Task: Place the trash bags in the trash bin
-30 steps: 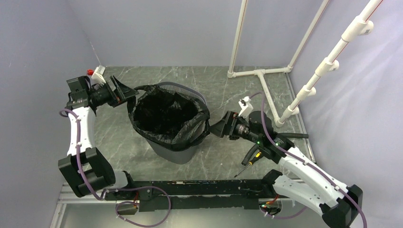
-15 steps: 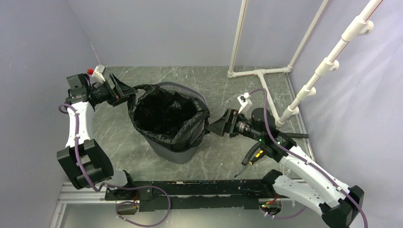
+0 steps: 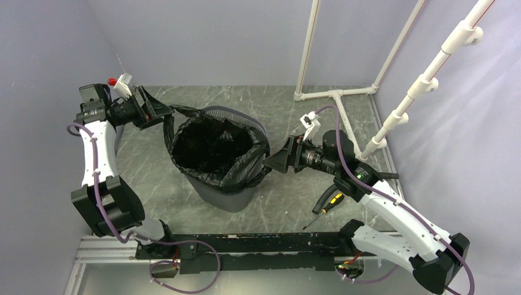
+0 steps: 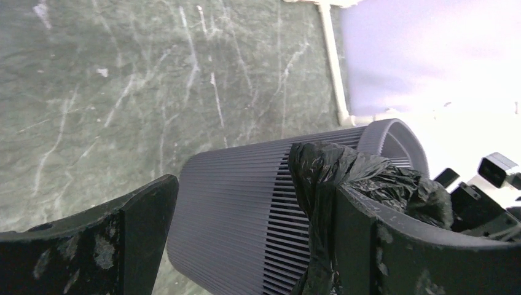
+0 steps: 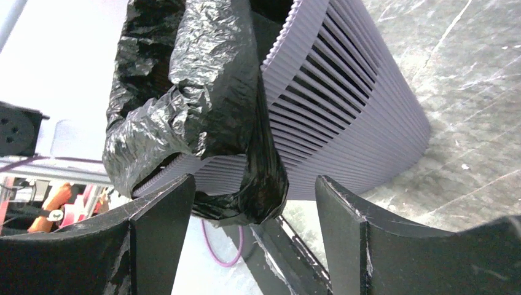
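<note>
**Bag lines the bin, both grippers open at the rim**

The bin (image 3: 224, 195) stands upright near the middle of the desk (image 3: 153, 178), between the two arms. The bag (image 3: 215, 147) sits inside it with its mouth open upward. Its glossy, wrinkled edge is folded out over the rim on the near, left and right sides. At the far side a bare arc of ribbed rim shows above the film.

The left gripper (image 3: 164, 113) hangs at the bin's far-left corner, about level with the rim and pointing across at it. Its jaws stand wide apart and clamp nothing. A twisted strip of the bag runs from the rim out toward it. In the left wrist view that strip lies against the inner face of one finger (image 4: 393, 246). The other finger (image 4: 92, 246) is well clear of it, and the bin's ribbed wall fills the gap between them.

The right gripper (image 3: 269, 164) is at the right side of the rim, its tips just beside the overhanging film. Its jaws are also spread wide. In the right wrist view a bunched fold of bag hangs down over the bin's wall between the fingers (image 5: 153, 233), and neither finger presses on it.

A screwdriver (image 3: 325, 206) with a yellow and black handle lies on the desk near the right arm, well apart from the bin. A white pipe frame (image 3: 335, 93) stands at the far right of the desk.
</note>
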